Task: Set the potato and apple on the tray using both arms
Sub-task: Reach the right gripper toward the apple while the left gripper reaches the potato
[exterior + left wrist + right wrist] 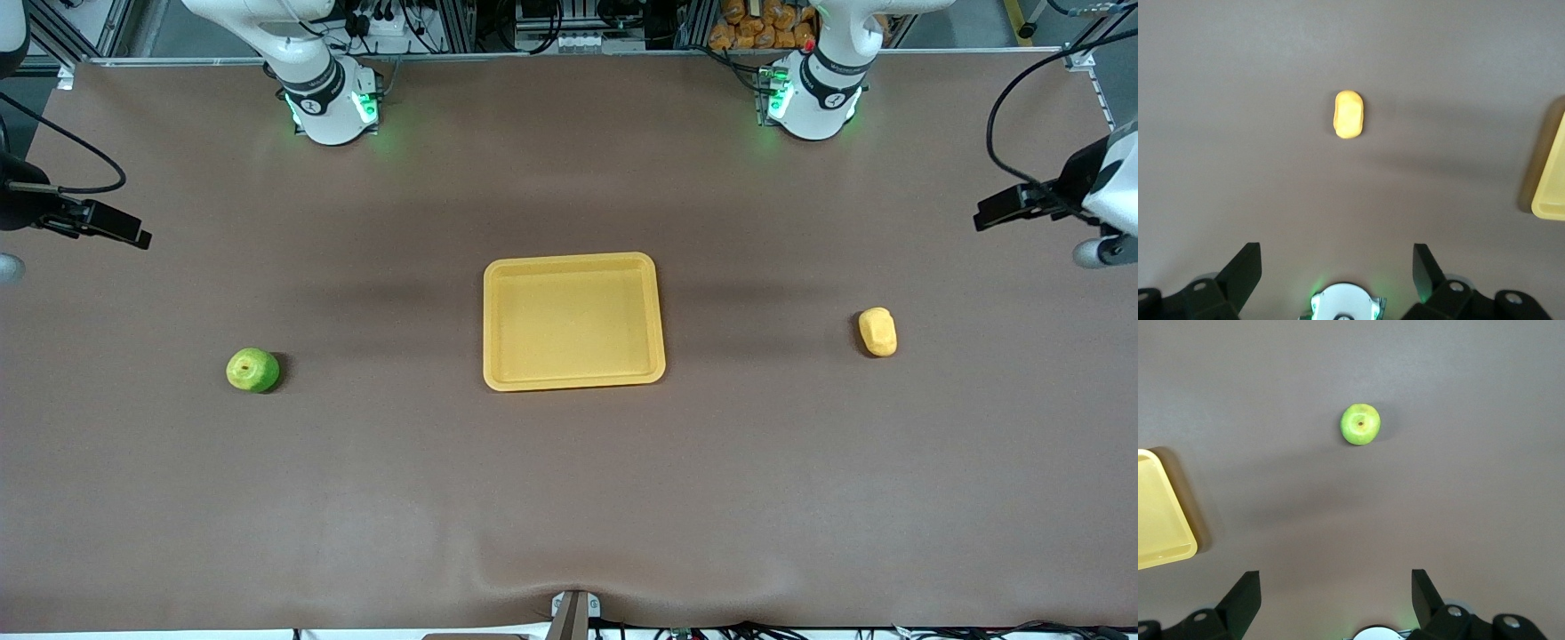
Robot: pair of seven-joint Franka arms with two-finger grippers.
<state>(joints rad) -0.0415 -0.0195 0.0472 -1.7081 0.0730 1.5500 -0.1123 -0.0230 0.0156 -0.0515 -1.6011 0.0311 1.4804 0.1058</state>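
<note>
Apple: apple [253, 370] sits nearest the front camera, toward the right arm's end of the tabletop, round, bright green, glossy, brownish stem dimple facing up; also seen from the right wrist [1360, 424].
Tabletop: tabletop [569, 498] is covered in a matte brown sheet, smooth, with a slight ripple at the edge closest to the front camera.
Tray: tray [573, 380] lies mid-tabletop, yellow-orange plastic, shallow, rounded corners, raised rim, nothing in it.
Potato: potato [877, 332] rests toward the left arm's end, well apart from the tray, oblong, lumpy, same yellow-orange tone; also in the left wrist view [1349, 115].
Left claw: left claw [1337, 270] hangs high over the bare brown sheet at its own end, black fingers spread wide, gripping nothing.
Right claw: right claw [1336, 590] hangs high over its own end, fingers spread wide, likewise empty.
Room: metal framing, cables and a heap of orange items [765, 22] stand along the edge where the bases glow green.
Writing: none I can read.
</note>
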